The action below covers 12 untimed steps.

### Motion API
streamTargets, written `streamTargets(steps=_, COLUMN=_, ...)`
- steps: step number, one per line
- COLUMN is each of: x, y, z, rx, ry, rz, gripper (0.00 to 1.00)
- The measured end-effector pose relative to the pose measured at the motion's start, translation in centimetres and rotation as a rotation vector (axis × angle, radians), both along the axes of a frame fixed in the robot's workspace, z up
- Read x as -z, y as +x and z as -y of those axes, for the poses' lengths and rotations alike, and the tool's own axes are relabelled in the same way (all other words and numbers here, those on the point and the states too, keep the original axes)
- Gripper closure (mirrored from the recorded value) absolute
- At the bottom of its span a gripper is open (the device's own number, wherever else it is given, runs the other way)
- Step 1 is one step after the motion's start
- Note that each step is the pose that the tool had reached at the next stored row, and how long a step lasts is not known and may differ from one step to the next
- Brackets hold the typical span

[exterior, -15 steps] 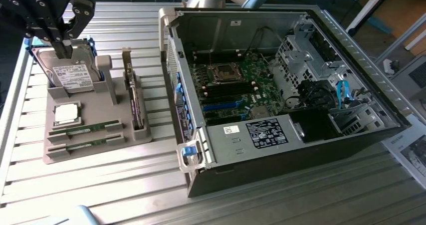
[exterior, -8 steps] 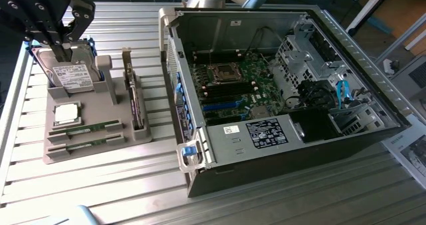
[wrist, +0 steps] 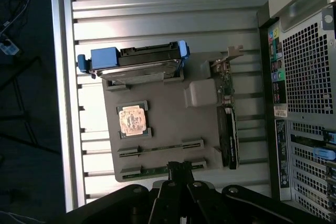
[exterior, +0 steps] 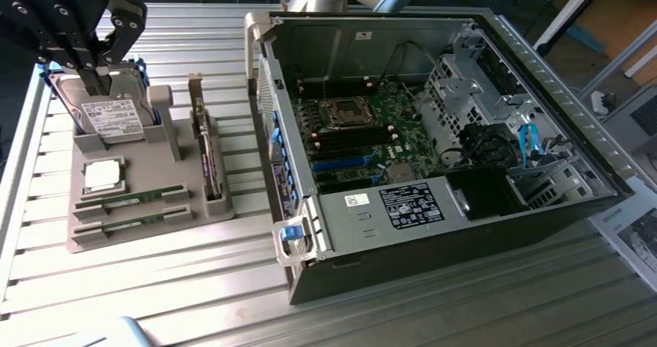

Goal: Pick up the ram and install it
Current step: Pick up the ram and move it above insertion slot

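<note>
Closed fingers [wrist: 177, 174] poised above ram [wrist: 152, 171]

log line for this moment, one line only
hand shut, empty, above tray | two ram sticks in tray slots | case open

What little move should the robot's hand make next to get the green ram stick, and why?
Probably open the gripper first. It is shut and empty, up above the grey tray, while the ram lies in its slot there; shut jaws couldn't slip around it.
</note>
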State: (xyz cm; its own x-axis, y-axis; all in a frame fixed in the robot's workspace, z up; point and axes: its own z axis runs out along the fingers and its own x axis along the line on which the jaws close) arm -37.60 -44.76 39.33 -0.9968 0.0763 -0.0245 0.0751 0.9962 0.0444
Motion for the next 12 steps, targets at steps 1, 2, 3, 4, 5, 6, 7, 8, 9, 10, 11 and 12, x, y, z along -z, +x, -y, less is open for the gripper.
streamTargets(steps=1, x=0.0, y=0.0, z=0.0, rx=0.0, ry=0.0, rz=0.0, gripper=0.9)
streamTargets(steps=2, x=0.0, y=0.0, z=0.0, rx=0.0, ry=0.0, rz=0.0, gripper=0.9)
streamTargets(steps=3, x=0.0, y=0.0, z=0.0, rx=0.0, ry=0.0, rz=0.0, gripper=0.9)
streamTargets(steps=4, x=0.0, y=0.0, z=0.0, rx=-0.002, ry=0.0001, rz=-0.0001, gripper=0.9)
streamTargets(steps=5, x=0.0, y=0.0, z=0.0, rx=-0.004, ry=0.0001, rz=0.0, gripper=0.9)
streamTargets(steps=6, x=0.0, y=0.0, z=0.01, rx=-0.008, ry=0.0001, rz=0.0001, gripper=0.9)
streamTargets(steps=7, x=0.0, y=0.0, z=0.03, rx=-0.016, ry=0.0001, rz=0.0, gripper=0.9)
streamTargets(steps=8, x=0.0, y=0.0, z=0.03, rx=-0.022, ry=0.0001, rz=0.0, gripper=0.9)
streamTargets(steps=9, x=0.0, y=0.0, z=0.04, rx=-0.03, ry=0.0001, rz=0.0, gripper=0.9)
streamTargets(steps=10, x=0.0, y=0.0, z=0.05, rx=-0.04, ry=0.0, rz=0.0, gripper=0.9)
streamTargets(steps=11, x=0.0, y=0.0, z=0.05, rx=-0.048, ry=0.0001, rz=0.0, gripper=0.9)
streamTargets(steps=12, x=0.0, y=0.0, z=0.06, rx=-0.054, ry=0.0001, rz=0.0, gripper=0.9)
